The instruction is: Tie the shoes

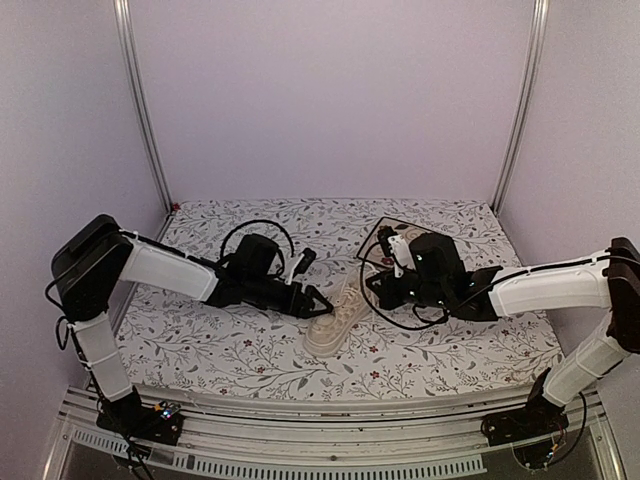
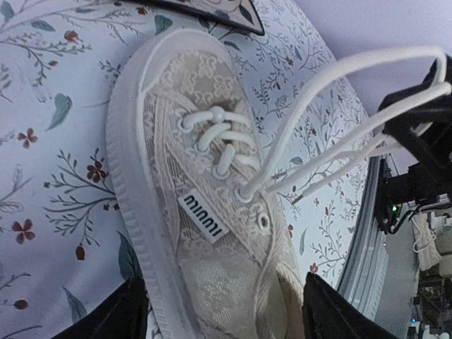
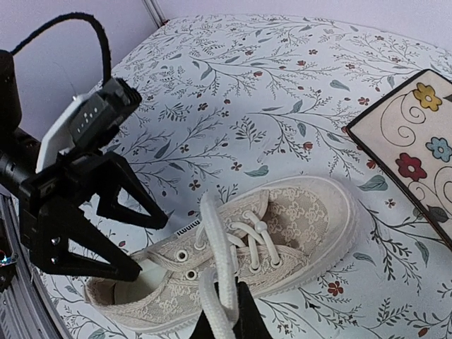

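A cream lace shoe (image 1: 337, 320) lies on the floral cloth, toe toward the tile. My left gripper (image 1: 318, 298) is open. In the left wrist view its black fingers (image 2: 123, 311) stand either side of the shoe (image 2: 176, 141) at the heel end, gripping nothing. My right gripper (image 1: 375, 287) is shut on the white laces (image 3: 224, 261), pinching them at the bottom of its own view (image 3: 236, 304) above the shoe (image 3: 304, 219). The laces (image 2: 339, 69) run slack from the eyelets below the top ones up to the right gripper (image 2: 424, 120). The open left gripper (image 3: 152, 247) hangs over the heel opening.
A square tile (image 1: 395, 235) with a black edge and painted flowers lies just beyond the shoe's toe, and shows in the right wrist view (image 3: 417, 141) too. The floral cloth (image 1: 230, 350) covers the table. Plain walls and metal posts (image 1: 140, 100) close in the back and sides.
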